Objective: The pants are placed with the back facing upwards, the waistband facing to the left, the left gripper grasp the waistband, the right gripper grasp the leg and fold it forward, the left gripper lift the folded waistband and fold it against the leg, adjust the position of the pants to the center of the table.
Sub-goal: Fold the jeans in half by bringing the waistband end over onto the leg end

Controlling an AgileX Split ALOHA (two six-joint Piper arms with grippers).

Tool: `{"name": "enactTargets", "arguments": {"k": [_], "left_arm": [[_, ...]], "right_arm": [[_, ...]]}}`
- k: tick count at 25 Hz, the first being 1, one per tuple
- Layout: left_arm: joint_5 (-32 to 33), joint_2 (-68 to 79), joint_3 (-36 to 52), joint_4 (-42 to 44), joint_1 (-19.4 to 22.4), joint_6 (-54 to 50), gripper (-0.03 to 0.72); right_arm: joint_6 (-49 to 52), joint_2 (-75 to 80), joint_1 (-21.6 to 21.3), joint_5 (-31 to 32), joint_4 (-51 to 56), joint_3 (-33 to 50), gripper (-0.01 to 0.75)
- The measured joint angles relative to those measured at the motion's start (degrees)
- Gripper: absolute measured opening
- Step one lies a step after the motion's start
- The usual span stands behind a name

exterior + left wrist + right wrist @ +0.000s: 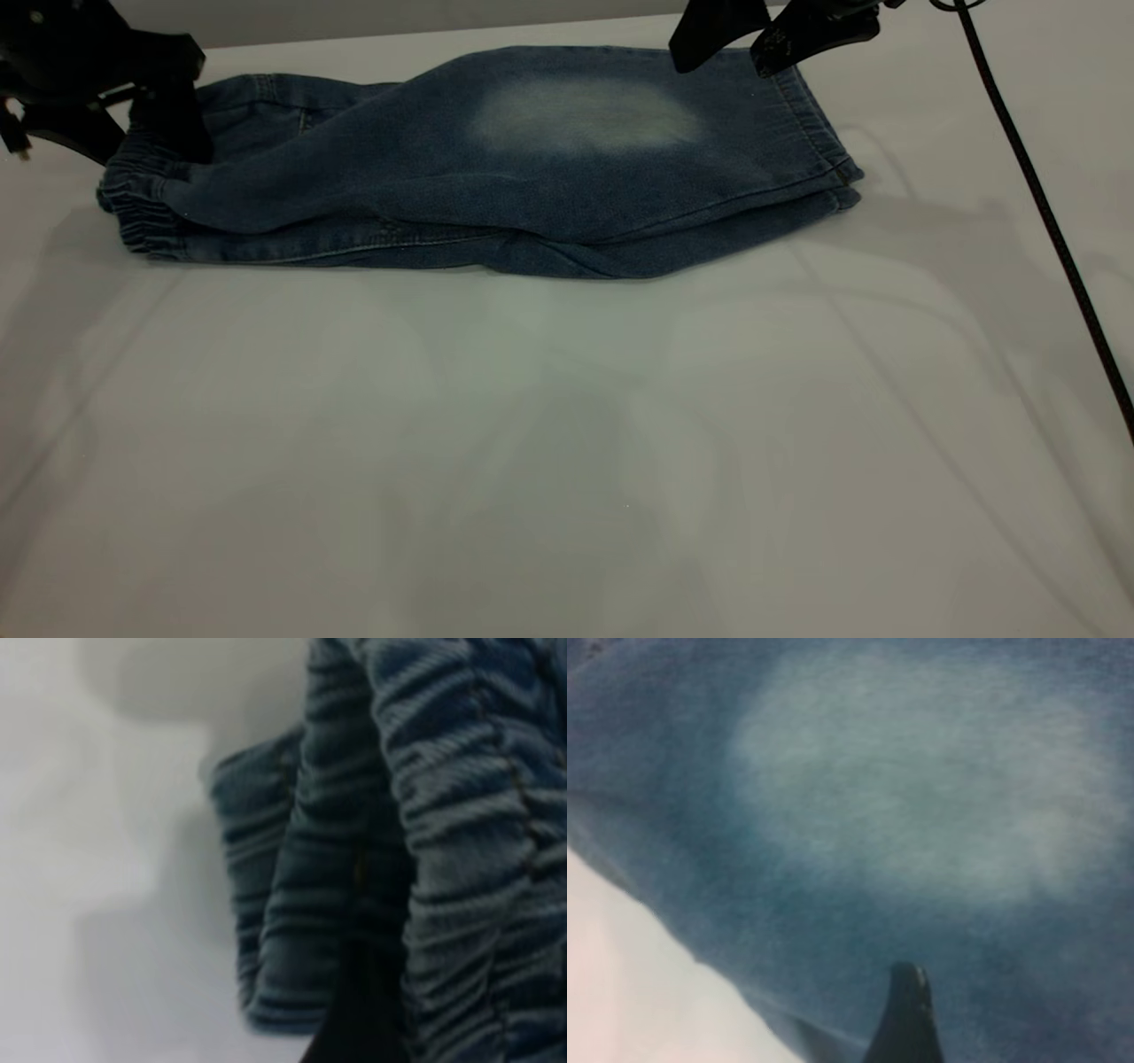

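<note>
The blue denim pants (496, 177) lie folded lengthwise at the far side of the white table (567, 443), with the elastic waistband (133, 190) at the left. The leg (709, 151) with its pale faded patch (585, 115) lies on top, its hem at the right. My left gripper (168, 133) is down on the waistband and shut on it. In the left wrist view the gathered waistband (461, 842) fills the right of the picture beside one dark finger (354, 1014). My right gripper (757, 44) hangs open just above the leg's hem and holds nothing. One of its fingertips (911, 992) shows over the denim (921, 797).
A black cable (1045, 213) runs down the right side of the table. The pants lie near the far edge, and bare tabletop stretches in front of them.
</note>
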Motion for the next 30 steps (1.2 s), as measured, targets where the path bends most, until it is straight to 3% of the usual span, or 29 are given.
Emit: {"name": "enactTargets", "arguments": {"k": [6, 11, 16, 26, 30], "left_arm": [[1.8, -0.7, 0.0, 9.0, 0.6, -4.2, 0.513], [1.2, -0.5, 0.0, 11.6, 1.8, -4.3, 0.513], [-0.6, 1.9, 0.0, 9.2, 1.8, -3.4, 0.513], [-3.2, 3.9, -0.1, -5.0, 1.7, 6.4, 0.513], [-3.2, 3.9, -0.1, -6.2, 1.7, 6.8, 0.493]], "right_arm": [[0.0, 0.0, -0.1, 0.4, -0.1, 0.0, 0.511], [0.2, 0.0, -0.1, 0.9, -0.1, 0.0, 0.511], [0.2, 0.0, -0.1, 0.9, -0.1, 0.0, 0.511], [0.2, 0.0, -0.1, 0.7, 0.0, 0.0, 0.511], [0.3, 0.0, 0.0, 0.7, 0.1, 0.0, 0.496]]}}
